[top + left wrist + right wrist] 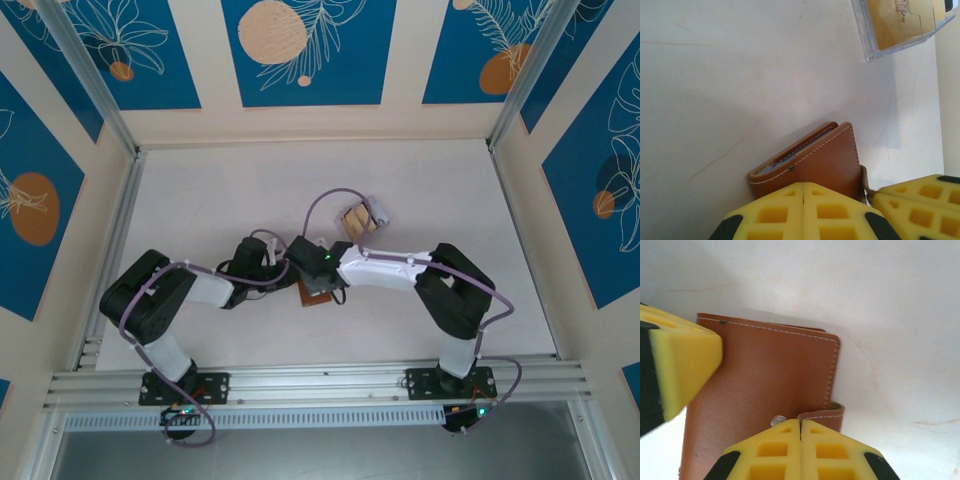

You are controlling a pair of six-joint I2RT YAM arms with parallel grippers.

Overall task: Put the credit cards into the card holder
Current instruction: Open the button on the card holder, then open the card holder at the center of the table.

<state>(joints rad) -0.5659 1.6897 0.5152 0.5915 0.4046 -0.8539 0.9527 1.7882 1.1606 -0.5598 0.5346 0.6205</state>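
Left gripper (pixel 803 212): jaws fully closed.
Right gripper (pixel 800 452): jaws fully closed, just beside Left gripper.
Arms (pixel 385 272): elbows out, wrists converging.

card holder (pixel 765 380): reddish-brown leather-look wallet with white stitching along the edges. Folded shut, lying flat on the table (pixel 200 200) about mid-width, nearer the near edge than the far one. Closure strap wraps one edge, small silver snap (pixel 778 419) showing.
credit cards (pixel 354 218): tan-gold, stacked inside a clear box (pixel 377 210), further toward the far edge, just right of centre, apart from the card holder.
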